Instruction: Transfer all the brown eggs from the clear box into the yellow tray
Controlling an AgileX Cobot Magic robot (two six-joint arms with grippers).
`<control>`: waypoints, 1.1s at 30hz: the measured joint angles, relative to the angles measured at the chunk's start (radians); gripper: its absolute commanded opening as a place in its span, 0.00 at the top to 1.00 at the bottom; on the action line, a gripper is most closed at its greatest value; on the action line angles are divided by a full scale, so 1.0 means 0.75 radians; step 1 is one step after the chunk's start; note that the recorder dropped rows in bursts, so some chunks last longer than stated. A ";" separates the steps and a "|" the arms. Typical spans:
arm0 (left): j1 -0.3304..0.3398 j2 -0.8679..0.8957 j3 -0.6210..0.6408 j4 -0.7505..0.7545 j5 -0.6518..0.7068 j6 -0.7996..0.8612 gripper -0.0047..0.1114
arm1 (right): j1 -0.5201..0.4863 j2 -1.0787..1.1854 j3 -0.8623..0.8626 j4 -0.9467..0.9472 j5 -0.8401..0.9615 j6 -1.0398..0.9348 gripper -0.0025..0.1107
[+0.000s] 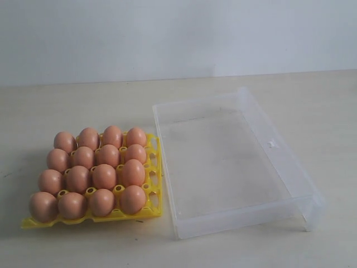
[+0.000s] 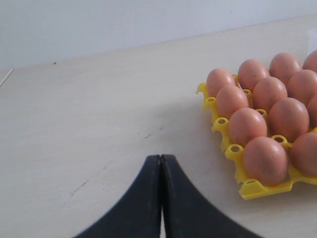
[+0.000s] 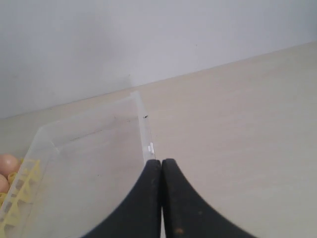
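Observation:
Several brown eggs (image 1: 104, 176) sit in the yellow tray (image 1: 154, 191) at the left of the exterior view, and the rightmost row of cups shows bare. To its right lies the clear box (image 1: 262, 125), with nothing inside it. Neither arm appears in the exterior view. In the left wrist view my left gripper (image 2: 160, 157) is shut with nothing in it, above bare table beside the yellow tray (image 2: 253, 189) and its brown eggs (image 2: 265, 159). In the right wrist view my right gripper (image 3: 161, 162) is shut and holds nothing, near a wall of the clear box (image 3: 142, 130).
The pale wooden table (image 1: 67, 106) runs back to a plain white wall (image 1: 178, 33). The yellow tray and the clear box lie close together, side by side.

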 measured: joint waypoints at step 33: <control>0.000 0.000 0.000 0.000 0.000 0.000 0.96 | 0.000 0.000 0.261 -0.066 -0.297 -0.299 0.98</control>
